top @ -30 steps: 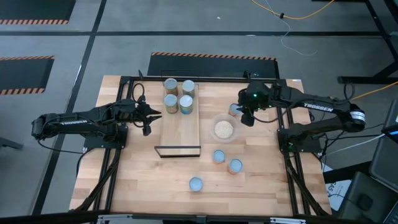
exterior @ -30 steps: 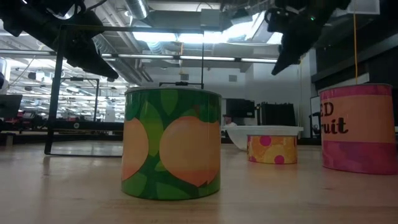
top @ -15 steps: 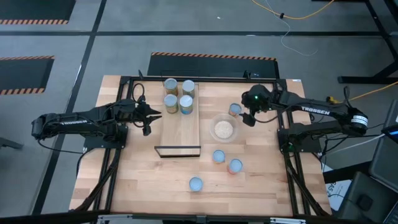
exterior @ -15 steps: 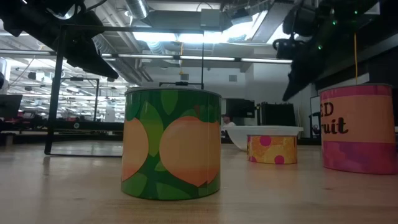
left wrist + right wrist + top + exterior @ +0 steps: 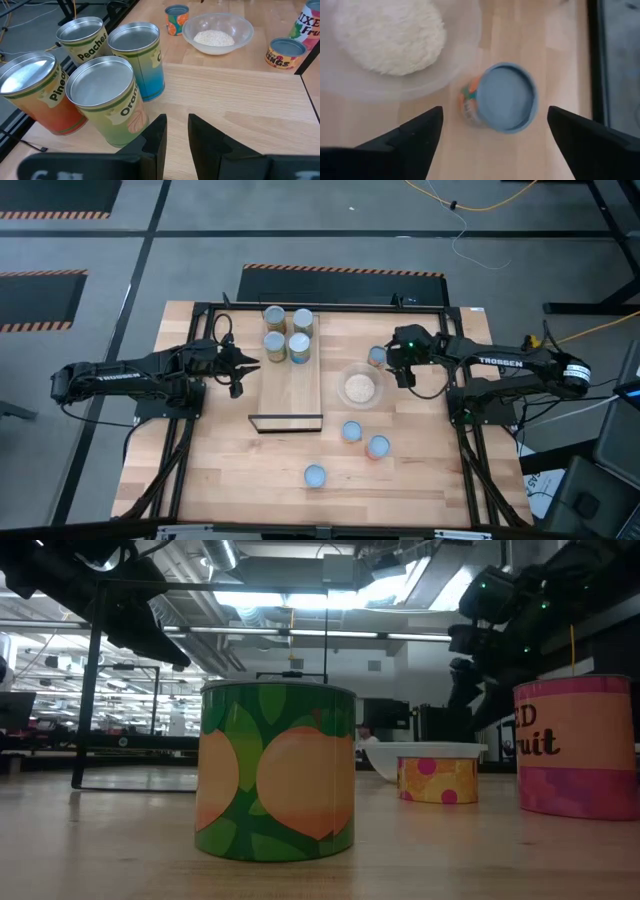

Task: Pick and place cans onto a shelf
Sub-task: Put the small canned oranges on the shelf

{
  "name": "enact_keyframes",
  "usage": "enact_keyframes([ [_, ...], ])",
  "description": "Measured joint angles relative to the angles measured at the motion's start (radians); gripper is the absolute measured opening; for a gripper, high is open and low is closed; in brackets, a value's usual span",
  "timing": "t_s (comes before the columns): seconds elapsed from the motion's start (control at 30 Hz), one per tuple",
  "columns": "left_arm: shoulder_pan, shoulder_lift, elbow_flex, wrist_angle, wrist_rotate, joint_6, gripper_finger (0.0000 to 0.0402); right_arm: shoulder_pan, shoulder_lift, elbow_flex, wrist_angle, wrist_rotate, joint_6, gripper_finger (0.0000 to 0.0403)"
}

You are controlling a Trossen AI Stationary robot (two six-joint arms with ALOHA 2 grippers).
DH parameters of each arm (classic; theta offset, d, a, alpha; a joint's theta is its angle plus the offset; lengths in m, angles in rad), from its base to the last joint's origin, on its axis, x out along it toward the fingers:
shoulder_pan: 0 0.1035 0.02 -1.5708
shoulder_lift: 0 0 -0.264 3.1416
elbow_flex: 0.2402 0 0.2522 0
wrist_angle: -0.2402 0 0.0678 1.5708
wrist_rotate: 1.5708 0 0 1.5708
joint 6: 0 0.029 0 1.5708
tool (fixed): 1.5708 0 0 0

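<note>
Four cans (image 5: 287, 333) stand upright on the far end of the shelf (image 5: 292, 392); in the left wrist view they (image 5: 105, 97) fill the near field. My left gripper (image 5: 245, 368) (image 5: 176, 132) waits open at the shelf's left side, level with them. A blue-topped, orange-labelled can (image 5: 376, 356) (image 5: 505, 97) stands on the table beside a clear bowl (image 5: 360, 388). My right gripper (image 5: 398, 372) (image 5: 492, 145) hangs wide open just above and to the right of it, fingers on either side, touching nothing. Three more cans (image 5: 351, 431) (image 5: 378, 447) (image 5: 314, 475) stand near the front.
The clear bowl (image 5: 390, 40) with white grains sits close against the can's left side. In the low view the green can (image 5: 277, 770), a small can (image 5: 437, 778) and a pink can (image 5: 575, 745) stand in front. The shelf's black frame (image 5: 287, 420) rises at its near end.
My right gripper has come down toward the blue-topped can beside the bowl, rolling about its own axis as it sank. The cans and the bowl have not moved.
</note>
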Motion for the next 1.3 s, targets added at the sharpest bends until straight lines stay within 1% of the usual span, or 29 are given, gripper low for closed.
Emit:
enact_keyframes([
  [0.13,0.0,0.0,0.0,0.0,0.0,0.0,0.0071,-0.004,0.028,-0.005,0.052,0.003,-0.001,0.0349],
  [0.47,0.0,0.0,0.0,0.0,0.0,0.0,0.0071,-0.004,0.149,-0.005,0.041,0.015,-0.012,0.0294],
  [0.57,0.0,0.0,0.0,0.0,0.0,0.0,0.0071,-0.004,0.177,-0.005,0.052,0.018,-0.044,0.0271],
  [0.77,0.0,0.0,0.0,0.0,0.0,0.0,0.0071,-0.004,0.196,-0.002,0.068,0.024,-0.047,0.0213],
  [0.9,0.0,0.0,0.0,0.0,0.0,0.0,0.0071,-0.004,0.196,-0.002,0.066,0.023,-0.047,0.0206],
  [1.3,0.0,0.0,0.0,0.0,0.0,0.0,0.0071,-0.004,0.196,-0.002,0.06,0.019,-0.046,0.0205],
])
